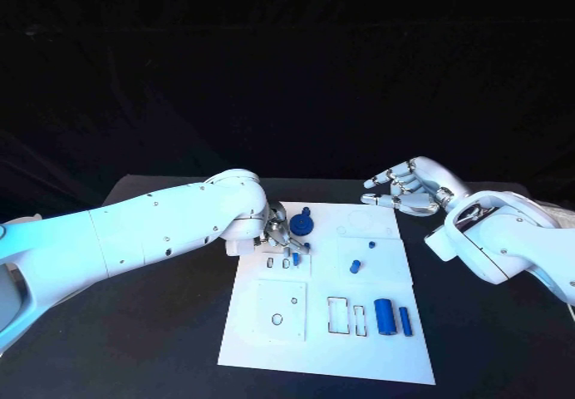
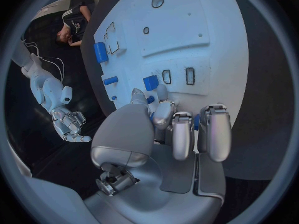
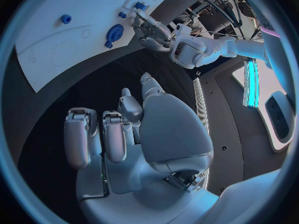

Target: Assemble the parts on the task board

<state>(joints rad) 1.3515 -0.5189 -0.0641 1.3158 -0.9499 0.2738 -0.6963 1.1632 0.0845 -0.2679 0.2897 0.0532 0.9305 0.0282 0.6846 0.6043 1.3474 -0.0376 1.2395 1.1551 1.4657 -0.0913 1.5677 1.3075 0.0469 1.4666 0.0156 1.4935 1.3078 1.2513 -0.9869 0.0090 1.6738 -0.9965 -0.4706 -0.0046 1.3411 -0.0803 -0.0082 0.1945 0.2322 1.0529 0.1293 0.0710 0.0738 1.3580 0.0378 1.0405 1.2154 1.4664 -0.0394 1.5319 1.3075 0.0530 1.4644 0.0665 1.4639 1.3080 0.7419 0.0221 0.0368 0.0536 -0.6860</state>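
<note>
The white task board (image 1: 323, 349) lies in the middle of the black table. My left hand (image 1: 278, 235) hovers over its far left part and reaches for a small blue part (image 1: 296, 258) with thumb and finger, just beside two small slots (image 1: 278, 263). The left wrist view shows that part (image 2: 150, 81) at the fingertips (image 2: 163, 93), close to the slots (image 2: 178, 76). A round blue part (image 1: 302, 223) stands next to the hand. My right hand (image 1: 407, 188) is held above the table beyond the board's far right corner, fingers apart and holding nothing.
Two small blue pegs (image 1: 355, 266) (image 1: 373, 245) stand mid-board. A thick blue cylinder (image 1: 385, 316) and a thinner one (image 1: 406, 321) lie near the right edge, beside rectangular slots (image 1: 346, 316). A square plate with holes (image 1: 282, 309) sits at the near left.
</note>
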